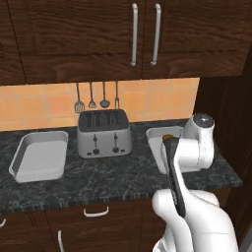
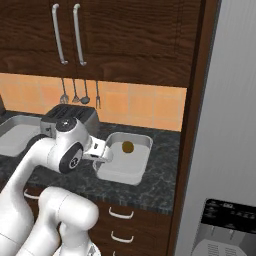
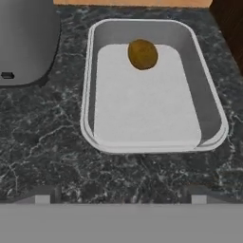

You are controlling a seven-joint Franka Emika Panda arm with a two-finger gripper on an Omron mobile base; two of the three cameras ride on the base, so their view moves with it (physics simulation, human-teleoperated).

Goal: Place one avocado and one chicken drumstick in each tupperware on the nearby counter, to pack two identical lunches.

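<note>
Silver toaster [image 1: 104, 134], four slots on top and two dark knobs on its front face, set against the back wall. Above it, four utensils [image 1: 97, 97] hang in a row on the orange tiled wall [image 1: 39, 106] (a slotted spatula at the left end). Dark wood upper cabinets [image 1: 88, 34] carry long silver handles [image 1: 134, 34]. A grey refrigerator [image 2: 225, 150] stands at the far right.

Avocado [image 3: 142, 54]: olive-brown. Tupperware [image 3: 209, 109] beyond the claw [image 3: 120, 198]: pale grey-white. Surface [image 3: 52, 137]: black-grey, speckled and veined. Toaster [image 1: 104, 133]: silver, dark slots. Wall tiles [image 1: 44, 106]: orange.
</note>
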